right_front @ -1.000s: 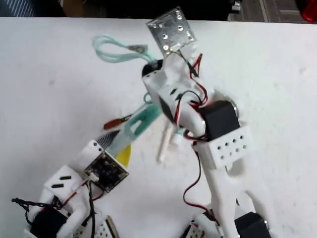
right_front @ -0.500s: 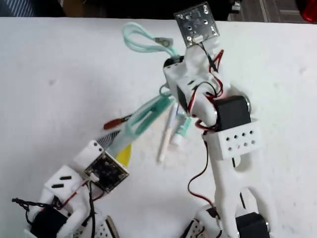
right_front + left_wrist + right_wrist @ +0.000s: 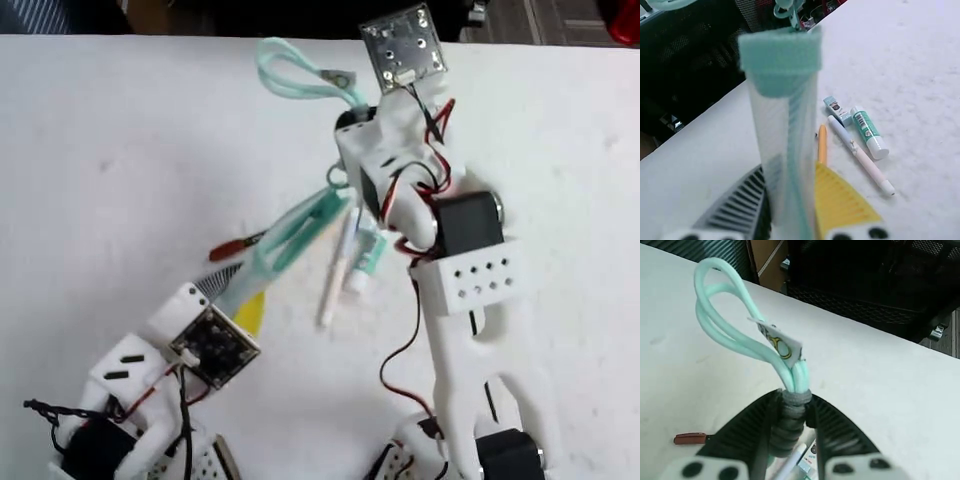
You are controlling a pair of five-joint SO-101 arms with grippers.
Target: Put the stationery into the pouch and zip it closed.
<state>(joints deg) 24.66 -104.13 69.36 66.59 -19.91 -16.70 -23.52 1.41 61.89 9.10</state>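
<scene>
A translucent teal pouch (image 3: 290,238) lies stretched between both arms. My left gripper (image 3: 238,294) is shut on its near end; the left wrist view has the pouch (image 3: 782,125) standing up between the striped and yellow fingers. My right gripper (image 3: 350,117) is shut on the grey zip pull (image 3: 792,407), from which a teal cord loop (image 3: 730,330) sticks out toward the table's far edge. Beside the pouch on the table lie a white pen (image 3: 335,268), a glue stick (image 3: 365,258), a small teal box (image 3: 836,107) and an orange pencil (image 3: 822,145).
A small red-brown stick (image 3: 236,246) lies on the other side of the pouch from the pen. The white table (image 3: 120,150) has free room at the left and far right. The far edge borders dark chairs (image 3: 875,285).
My right gripper has pulled the zip pull and cord loop to the right and farther back, most of it in the first half second. The pouch has stretched out. The left arm has kept still.
</scene>
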